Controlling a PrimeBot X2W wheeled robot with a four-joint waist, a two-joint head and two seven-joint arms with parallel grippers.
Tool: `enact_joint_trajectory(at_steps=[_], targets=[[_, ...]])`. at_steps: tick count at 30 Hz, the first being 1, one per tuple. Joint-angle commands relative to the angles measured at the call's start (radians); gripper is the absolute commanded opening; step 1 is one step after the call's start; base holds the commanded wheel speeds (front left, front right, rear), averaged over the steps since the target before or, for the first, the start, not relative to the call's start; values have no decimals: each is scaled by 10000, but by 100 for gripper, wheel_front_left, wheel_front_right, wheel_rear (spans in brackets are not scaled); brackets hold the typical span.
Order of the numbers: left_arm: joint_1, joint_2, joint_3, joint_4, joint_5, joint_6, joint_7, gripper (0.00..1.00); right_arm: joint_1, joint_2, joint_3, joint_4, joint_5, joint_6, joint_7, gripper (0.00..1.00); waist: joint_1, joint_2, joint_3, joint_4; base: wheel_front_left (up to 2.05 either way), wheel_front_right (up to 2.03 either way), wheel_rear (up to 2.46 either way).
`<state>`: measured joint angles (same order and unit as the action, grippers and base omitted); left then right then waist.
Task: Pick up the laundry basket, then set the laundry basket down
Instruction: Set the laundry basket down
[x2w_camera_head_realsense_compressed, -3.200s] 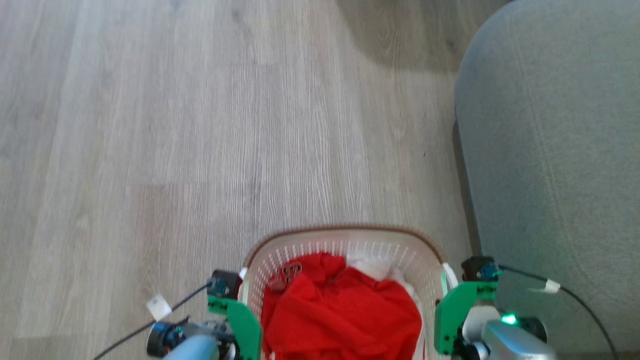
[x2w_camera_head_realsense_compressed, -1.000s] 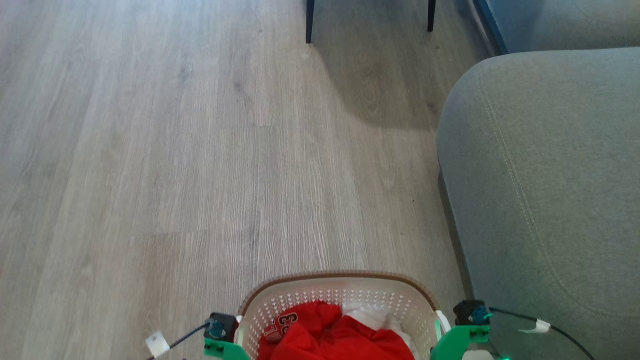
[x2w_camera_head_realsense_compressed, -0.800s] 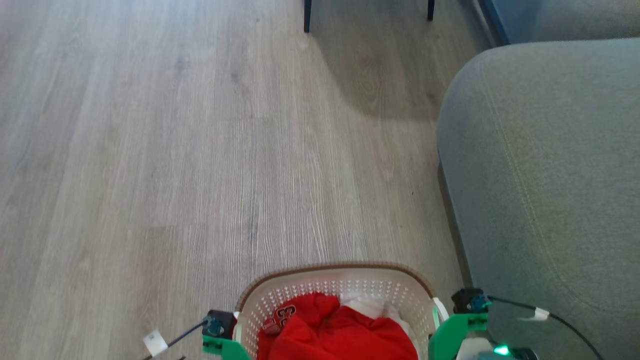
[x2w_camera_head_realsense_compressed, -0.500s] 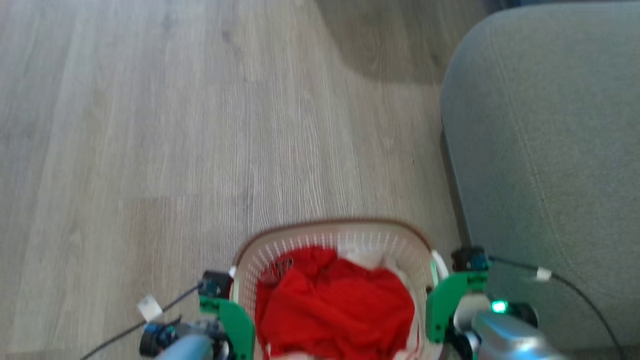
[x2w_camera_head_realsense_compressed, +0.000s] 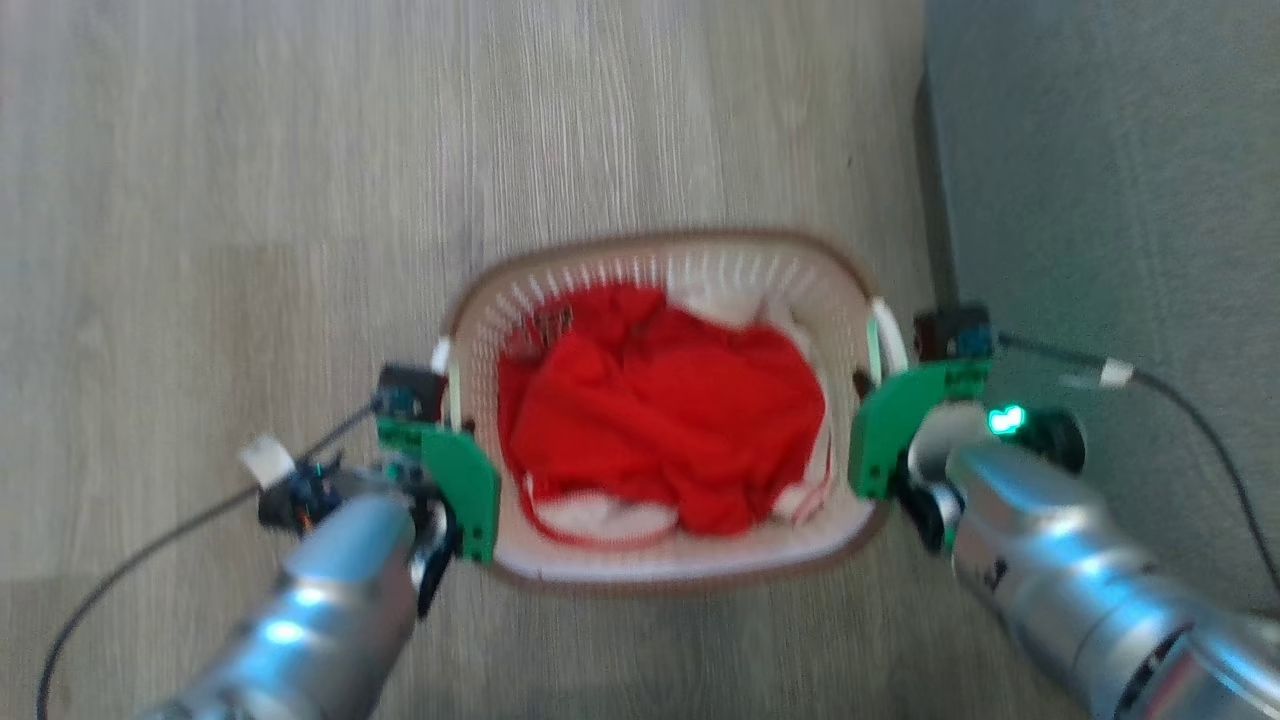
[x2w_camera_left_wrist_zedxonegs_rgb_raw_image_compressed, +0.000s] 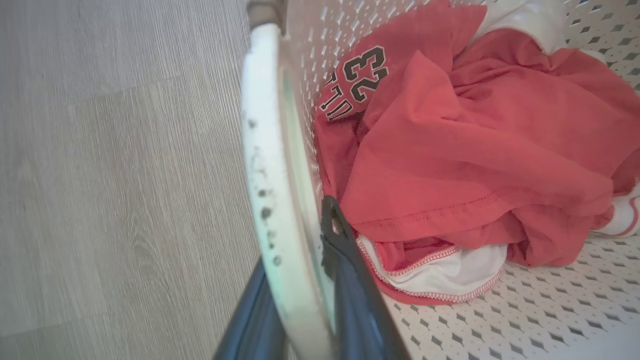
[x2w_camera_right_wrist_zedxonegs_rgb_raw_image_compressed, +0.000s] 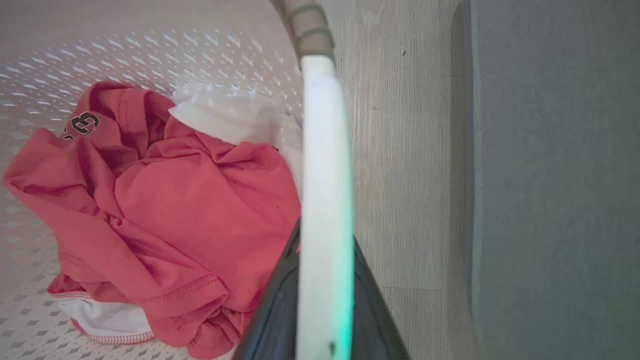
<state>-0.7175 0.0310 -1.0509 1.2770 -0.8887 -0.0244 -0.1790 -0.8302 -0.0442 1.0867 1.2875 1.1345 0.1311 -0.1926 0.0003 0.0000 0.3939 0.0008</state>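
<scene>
The laundry basket (x2w_camera_head_realsense_compressed: 660, 243), cream and perforated with a brown rim, sits low in the middle of the head view between my two arms. Red and white clothes (x2w_camera_head_realsense_compressed: 660, 420) fill it. My left gripper (x2w_camera_head_realsense_compressed: 445, 400) is shut on the basket's left white handle (x2w_camera_left_wrist_zedxonegs_rgb_raw_image_compressed: 267, 165), which runs between its dark fingers (x2w_camera_left_wrist_zedxonegs_rgb_raw_image_compressed: 350, 280). My right gripper (x2w_camera_head_realsense_compressed: 880, 380) is shut on the right white handle (x2w_camera_right_wrist_zedxonegs_rgb_raw_image_compressed: 325, 165), with one finger (x2w_camera_right_wrist_zedxonegs_rgb_raw_image_compressed: 277, 305) on each side. I cannot tell whether the basket's bottom touches the wooden floor.
A grey sofa (x2w_camera_head_realsense_compressed: 1100, 200) stands close on the right, beside my right forearm (x2w_camera_head_realsense_compressed: 1060, 560) and shown again in the right wrist view (x2w_camera_right_wrist_zedxonegs_rgb_raw_image_compressed: 550, 175). Pale wood floor (x2w_camera_head_realsense_compressed: 250, 180) stretches to the left and beyond the basket. Black cables trail from both wrists.
The head camera has tilted down, so the whole basket and both forearms now show. Both grippers remain on the handles, and the basket stays beside the sofa.
</scene>
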Motion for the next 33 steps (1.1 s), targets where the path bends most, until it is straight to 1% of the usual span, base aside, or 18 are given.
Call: enact_joint_trajectory(at_steps=[1, 7, 8, 13, 26, 33], targets=[[-444, 306, 148, 26, 194, 82, -122, 0, -407, -60, 5, -60, -101, -4, -289, 0, -3, 0, 977, 20, 0, 0, 0], [-1449, 303, 91, 50, 359, 172, -324, 0, -1369, -60, -110, 17, -319, -4, -465, 0, -3, 0, 2237, 77, 0, 0, 0], [-1449, 303, 91, 50, 359, 172, -324, 0, -1369, -60, -110, 17, -319, -4, -465, 0, -3, 0, 2237, 77, 0, 0, 0], [-1997, 297, 144, 68, 373, 254, -493, 0, -1816, -60, -361, 28, -607, -4, -552, 0, -3, 0, 3017, 55, 0, 0, 0], [-3007, 298, 150, 103, 474, 403, -705, 0, -2554, -60, -1401, 31, -1667, -4, -637, 0, -3, 0, 4505, 101, 0, 0, 0], [-3350, 291, 152, 114, 521, 514, -775, 0, -2732, -60, -2074, 32, -2423, -4, -659, 0, -3, 0, 4985, 173, 0, 0, 0]])
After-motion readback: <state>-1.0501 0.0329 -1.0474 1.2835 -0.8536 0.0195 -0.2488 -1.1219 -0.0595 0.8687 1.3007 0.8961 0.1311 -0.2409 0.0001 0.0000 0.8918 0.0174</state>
